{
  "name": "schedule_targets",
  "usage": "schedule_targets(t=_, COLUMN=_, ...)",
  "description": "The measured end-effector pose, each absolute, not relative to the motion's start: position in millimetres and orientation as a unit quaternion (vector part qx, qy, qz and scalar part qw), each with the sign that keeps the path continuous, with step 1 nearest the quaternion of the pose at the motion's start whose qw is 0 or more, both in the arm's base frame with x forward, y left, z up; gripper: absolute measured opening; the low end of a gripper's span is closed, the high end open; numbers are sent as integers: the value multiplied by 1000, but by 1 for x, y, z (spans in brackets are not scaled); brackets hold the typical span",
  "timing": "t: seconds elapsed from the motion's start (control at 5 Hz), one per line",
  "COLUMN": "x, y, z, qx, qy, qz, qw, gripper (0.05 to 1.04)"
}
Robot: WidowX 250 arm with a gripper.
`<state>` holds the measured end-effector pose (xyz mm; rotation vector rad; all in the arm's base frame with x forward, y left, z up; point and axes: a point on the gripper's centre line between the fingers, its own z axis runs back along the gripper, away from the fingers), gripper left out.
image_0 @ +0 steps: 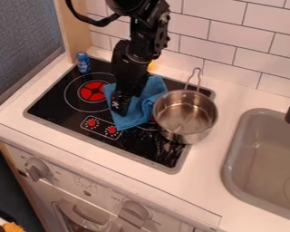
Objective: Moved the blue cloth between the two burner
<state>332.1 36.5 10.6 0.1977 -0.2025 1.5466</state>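
Observation:
The gripper (122,105) hangs down over the middle of the black stovetop, right at the left part of the blue cloth (134,114). Spread and rumpled, the cloth lies between the left burner (93,91) and the steel pot, its right side close against the pot. Whether the gripper holds any of the cloth cannot be told. The left burner, with its red centre, is uncovered except near its right edge. The right burner is mostly hidden by the pot and cloth.
A steel pot (185,117) with its handle toward the wall stands on the stove's right side. A blue can (83,62) stands at the back left corner. Something yellow (152,65) shows behind the arm. Red knobs (112,130) sit in front; a grey sink (232,156) is at right.

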Motion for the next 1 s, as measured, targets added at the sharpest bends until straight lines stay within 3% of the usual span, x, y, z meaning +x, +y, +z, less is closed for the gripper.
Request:
schedule_targets(t=0.4, x=325, y=57, z=23, qx=117, qy=-100, qz=702, qw=695, gripper=1000)
schedule_targets(t=1.0, x=320, y=84, z=92, qx=114, qy=-163, qz=716, qw=669, gripper=1000)
